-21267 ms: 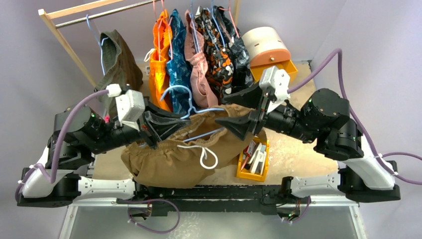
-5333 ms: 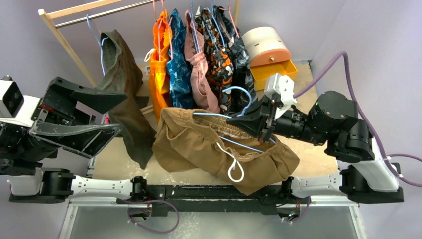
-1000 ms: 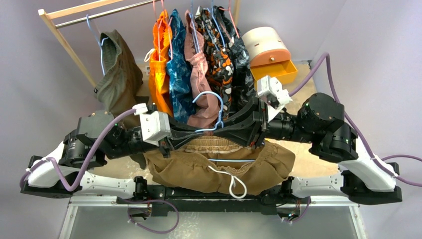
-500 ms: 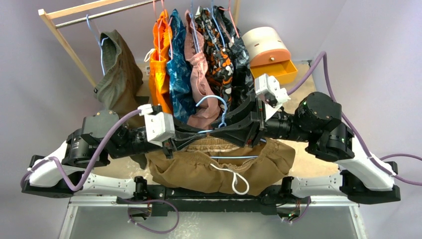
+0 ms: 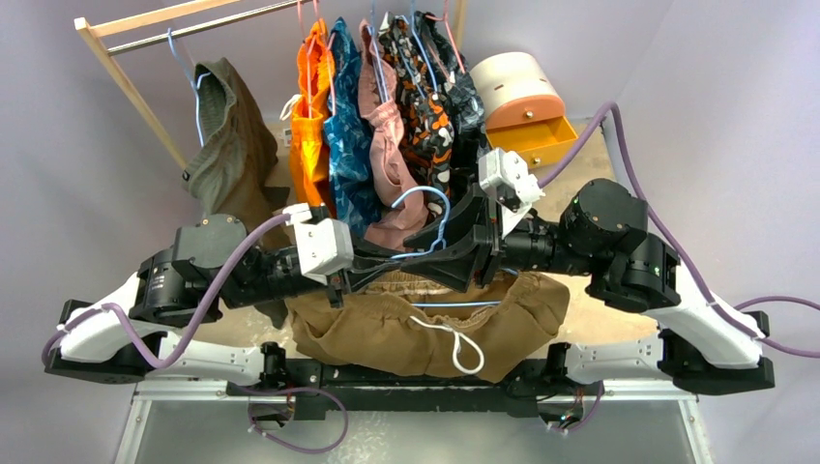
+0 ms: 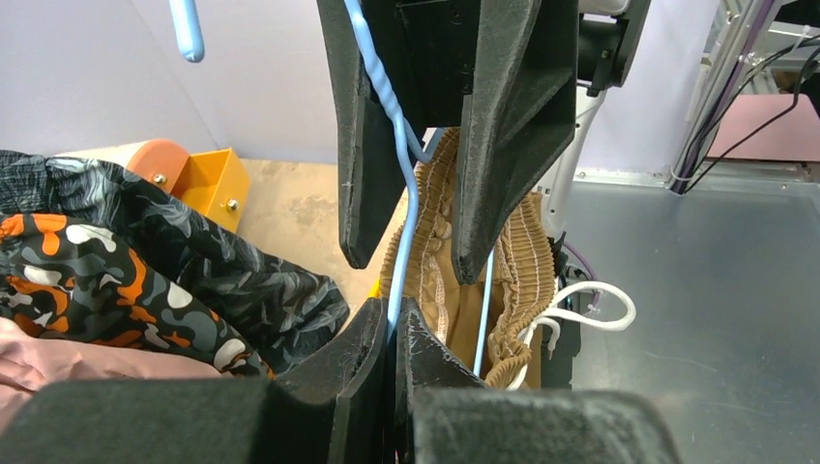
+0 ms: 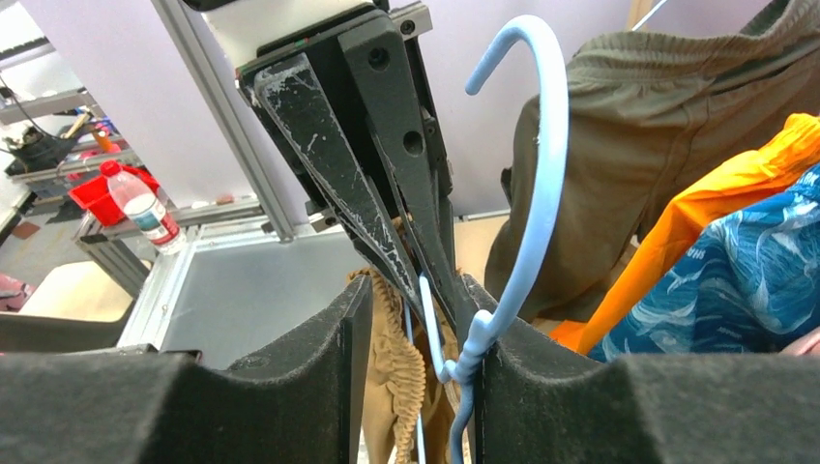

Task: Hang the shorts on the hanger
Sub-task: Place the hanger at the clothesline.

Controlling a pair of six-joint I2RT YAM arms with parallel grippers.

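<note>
The tan-brown shorts hang by their gathered waistband from the light-blue hanger, white drawstring dangling in front. My left gripper comes in from the left and is shut on the hanger's wire just under the hook; its tips pinch the blue wire, with the shorts' waistband behind. My right gripper faces it from the right and is open: the hanger's twisted neck rests against one finger, the other stands apart. The waistband hangs between.
Behind stands a wooden clothes rack with a dark olive garment, bright orange shorts and several patterned garments on hangers. An orange drawer box with a round cream top sits at the back right.
My right gripper's jaws have drawn closer together at the hanger's neck. Both arms have shifted slightly away from the rack, and the hook has moved a little right. The left grip is unchanged.
</note>
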